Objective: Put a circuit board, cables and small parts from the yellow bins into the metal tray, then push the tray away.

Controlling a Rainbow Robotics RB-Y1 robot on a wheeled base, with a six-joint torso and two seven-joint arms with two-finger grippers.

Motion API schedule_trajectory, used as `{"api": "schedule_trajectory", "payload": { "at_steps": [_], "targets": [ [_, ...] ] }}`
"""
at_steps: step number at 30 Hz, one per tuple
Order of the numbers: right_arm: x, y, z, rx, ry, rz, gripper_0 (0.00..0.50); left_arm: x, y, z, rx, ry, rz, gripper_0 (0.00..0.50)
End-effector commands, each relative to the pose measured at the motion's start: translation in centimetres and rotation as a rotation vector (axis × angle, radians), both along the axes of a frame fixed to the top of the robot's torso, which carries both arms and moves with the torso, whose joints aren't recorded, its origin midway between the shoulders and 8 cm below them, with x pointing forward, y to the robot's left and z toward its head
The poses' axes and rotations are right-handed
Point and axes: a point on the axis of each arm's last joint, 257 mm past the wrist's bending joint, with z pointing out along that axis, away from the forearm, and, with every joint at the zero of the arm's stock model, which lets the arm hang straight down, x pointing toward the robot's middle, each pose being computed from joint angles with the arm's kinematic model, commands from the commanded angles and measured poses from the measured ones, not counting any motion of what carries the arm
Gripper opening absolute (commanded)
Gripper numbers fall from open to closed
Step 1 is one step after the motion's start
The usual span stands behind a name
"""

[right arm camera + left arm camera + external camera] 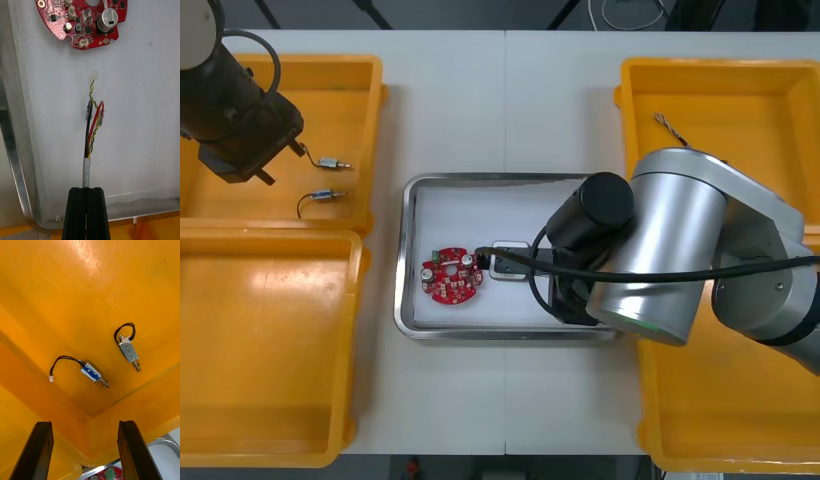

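A round red circuit board (452,276) (80,20) lies on the white floor of the metal tray (409,215). My right gripper (88,193) is over the tray's near right part, shut on a red and yellow cable (93,125) with a black strand. The cable's loose ends point toward the board and stop short of it. My left gripper (85,424) hangs open above the far left yellow bin (360,80). Two small metal parts (93,372) (128,348) with short black leads lie on that bin's floor beyond the fingers.
The near left bin (270,340) has a bare floor. A thin cable (670,128) lies in the far right bin (720,100). My right arm (670,250) covers the tray's right end and part of the near right bin.
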Motion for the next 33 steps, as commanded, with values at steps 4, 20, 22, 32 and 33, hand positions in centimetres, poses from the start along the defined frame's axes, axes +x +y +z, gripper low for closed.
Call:
{"api": "schedule_trajectory", "payload": {
  "at_steps": [4,20,22,32,33],
  "targets": [
    [1.5,2.2,-2.0,-0.002,-0.009,0.036,0.0,2.7,0.4,0.8,-0.007,-0.07,0.102,0.5],
    [2.6,1.7,-4.2,0.021,0.053,-0.047,0.394,4.3,-1.8,-4.2,-0.016,-0.052,0.09,0.5],
    [2.8,1.5,-3.6,0.025,0.043,-0.054,0.488,4.4,-2.1,-4.6,-0.013,-0.051,0.086,0.5],
    [2.4,-0.4,1.2,0.019,0.035,-0.146,0.5,4.5,-2.9,-5.9,-0.022,-0.053,0.08,0.5],
    [2.4,-0.8,1.6,0.013,0.035,-0.166,0.5,4.5,-2.8,-6.0,-0.017,-0.057,0.08,0.5]
  ]
}}
